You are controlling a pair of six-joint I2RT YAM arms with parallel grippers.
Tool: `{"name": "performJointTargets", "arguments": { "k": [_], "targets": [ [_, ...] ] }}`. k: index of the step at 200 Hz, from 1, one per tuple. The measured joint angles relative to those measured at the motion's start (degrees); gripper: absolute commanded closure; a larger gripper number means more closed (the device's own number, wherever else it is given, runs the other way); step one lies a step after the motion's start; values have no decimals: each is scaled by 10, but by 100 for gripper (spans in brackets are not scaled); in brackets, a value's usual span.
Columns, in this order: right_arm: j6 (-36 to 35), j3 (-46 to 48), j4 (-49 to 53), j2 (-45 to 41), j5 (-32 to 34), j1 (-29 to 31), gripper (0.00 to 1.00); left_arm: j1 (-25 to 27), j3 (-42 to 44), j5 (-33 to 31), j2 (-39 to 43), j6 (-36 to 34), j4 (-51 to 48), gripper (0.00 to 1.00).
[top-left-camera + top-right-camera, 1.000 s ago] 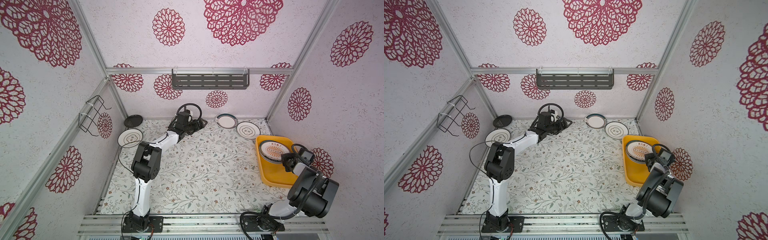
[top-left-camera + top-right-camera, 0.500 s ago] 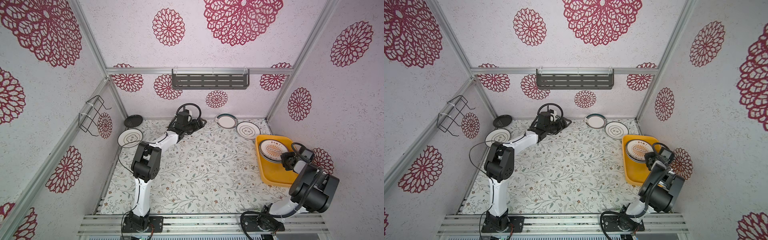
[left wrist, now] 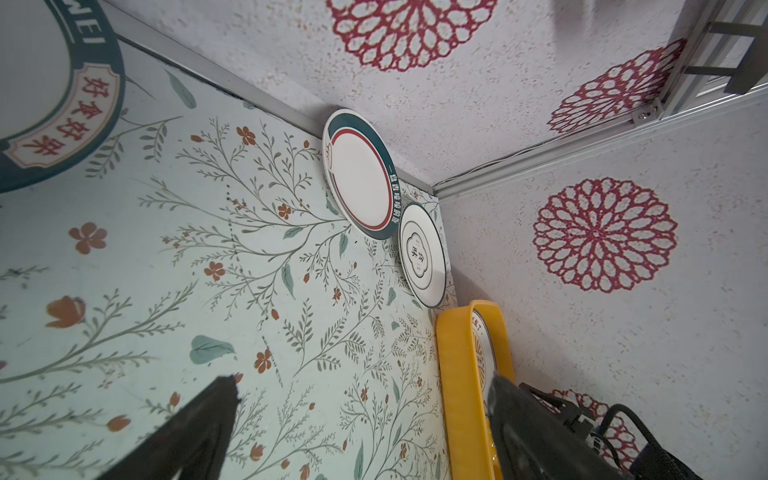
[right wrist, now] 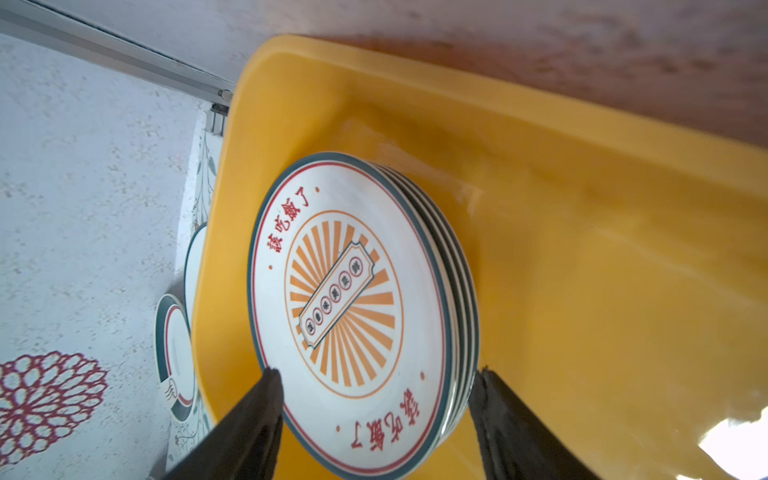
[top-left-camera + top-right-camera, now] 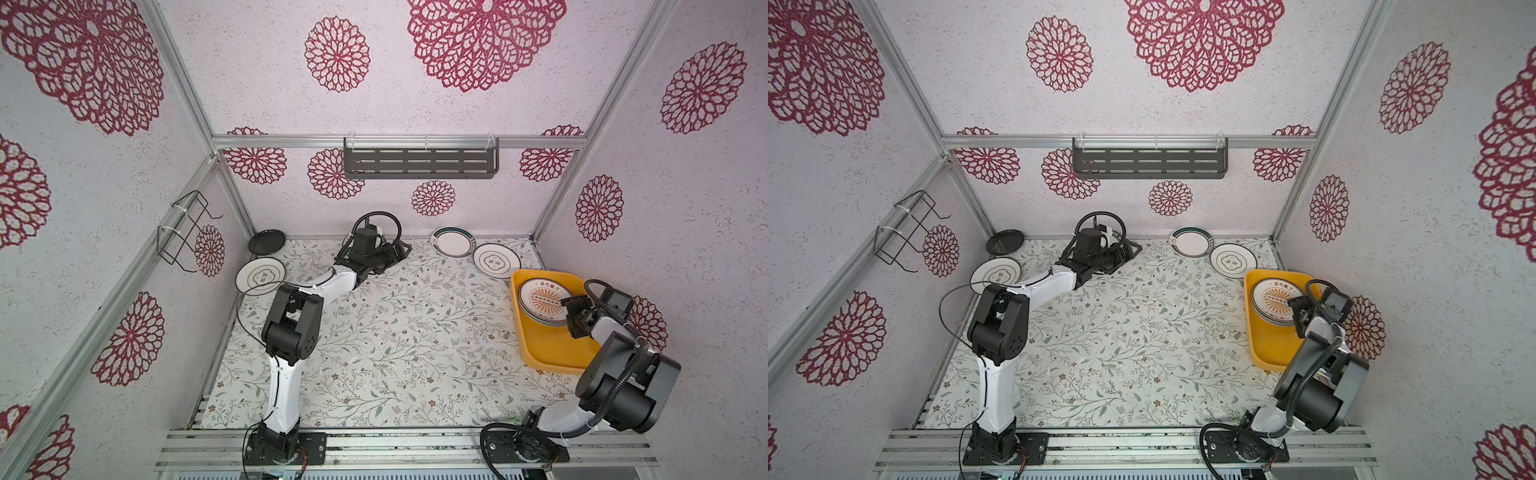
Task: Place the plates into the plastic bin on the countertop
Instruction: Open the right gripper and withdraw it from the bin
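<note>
Plates (image 4: 345,291) stacked in plastic bin (image 4: 602,249); I see right end effector (image 4: 378,374) spread astride stack, gripping nothing; left end effector (image 3: 363,382) wide, empty.

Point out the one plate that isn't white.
The small black plate in the far left corner; all the other plates have white faces with printed decoration.

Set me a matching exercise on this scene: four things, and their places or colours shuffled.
1. black plate
2. sunburst plate
3. teal-rimmed plate
4. plastic bin

A. tops the stack in the bin
B. yellow-orange
C. far left corner of the countertop
D. at the back wall, right of centre

Pairs: 1-C, 2-A, 3-D, 4-B.
</note>
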State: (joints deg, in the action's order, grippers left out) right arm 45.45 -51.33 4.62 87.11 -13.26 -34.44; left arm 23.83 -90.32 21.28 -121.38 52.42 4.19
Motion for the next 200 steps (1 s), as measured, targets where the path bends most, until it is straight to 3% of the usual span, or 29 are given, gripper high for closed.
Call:
{"name": "performJointTargets", "arguments": {
  "k": [45,113,200],
  "targets": [
    [-10,-15,48,-49,11,6,9,1,55,-7,49,1,-3,3],
    [-29,-17,116,-133,23,56,1,2,162,-19,196,-8,-6,3],
    [-34,1,172,-235,44,134,1,6,316,-52,368,-23,-54,3]
  ]
}}
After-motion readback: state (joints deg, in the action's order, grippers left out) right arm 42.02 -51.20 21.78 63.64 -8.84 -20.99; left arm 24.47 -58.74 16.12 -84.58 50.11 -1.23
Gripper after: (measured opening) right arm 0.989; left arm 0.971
